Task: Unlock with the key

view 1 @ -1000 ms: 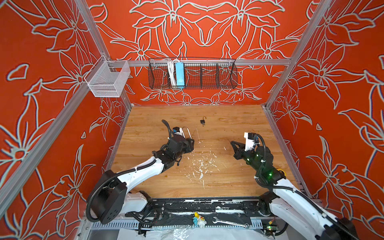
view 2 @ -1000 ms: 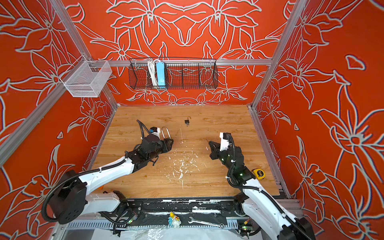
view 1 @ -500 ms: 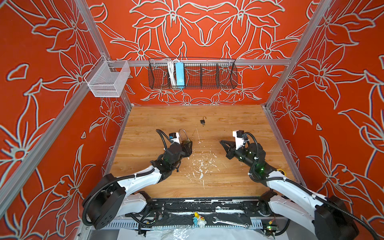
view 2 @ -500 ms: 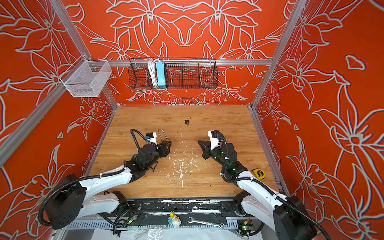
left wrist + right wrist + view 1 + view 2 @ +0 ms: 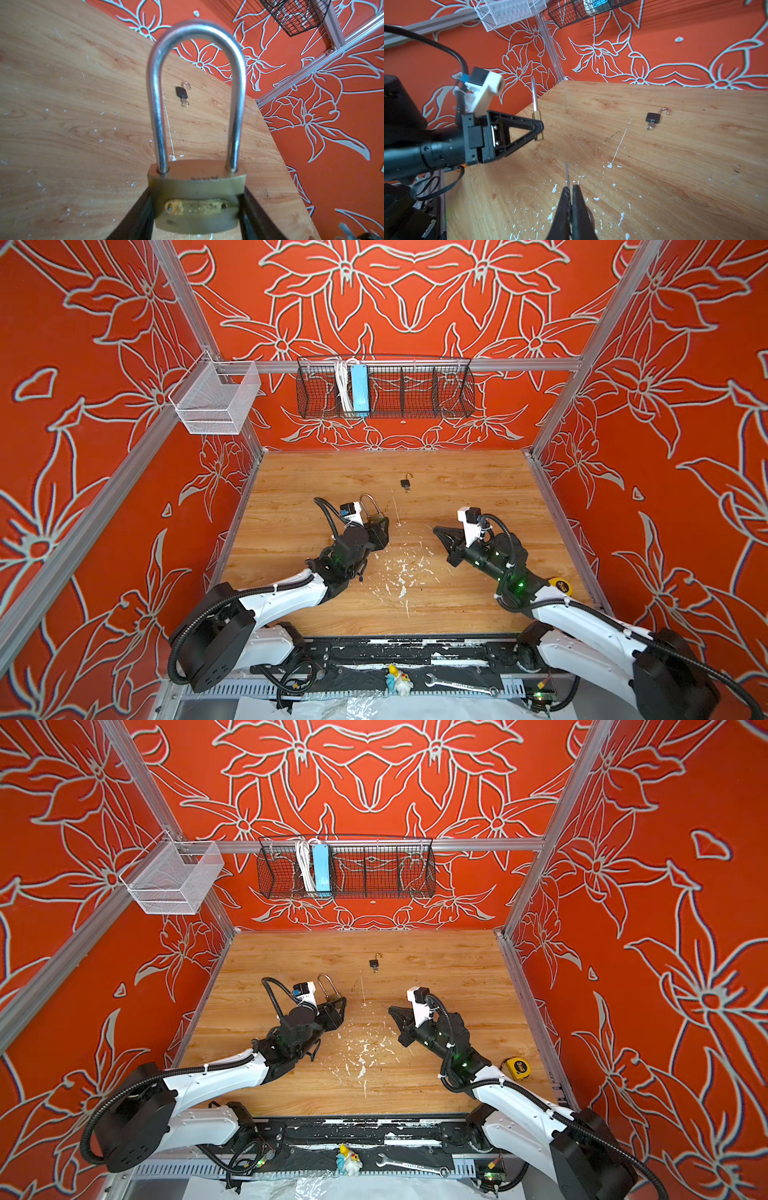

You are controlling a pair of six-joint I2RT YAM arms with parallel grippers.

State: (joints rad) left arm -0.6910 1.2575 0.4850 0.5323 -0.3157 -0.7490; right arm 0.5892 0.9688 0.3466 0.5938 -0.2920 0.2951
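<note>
1. The left gripper (image 5: 379, 526) sits just left of the frame's middle in both top views. It is clamped on the body of a brass padlock with a tall silver U-shaped shackle (image 5: 196, 187). Its black fingers (image 5: 141, 209) press on either side of the body. The shackle stands up, and both of its legs meet the body.
2. The right gripper (image 5: 437, 531) is right of the middle, at about the same height in the frame, with its tips pointing toward the padlock. Its jaws are squeezed together on a thin silver key (image 5: 567, 174). The blade pokes out past the tips and is seen edge-on in the right wrist view.
3. Key and brass padlock are apart, with the bare, paint-flecked wooden table (image 5: 457, 489) between them.
4. A small black padlock (image 5: 405, 483) lies flat above the grippers in the frame, toward the back wall. Its hooked shackle is swung open and a small ringed key (image 5: 184, 102) sits in its base.
5. A yellow tape measure (image 5: 517, 1068) rests on the table at lower right, beside the right arm.
</note>
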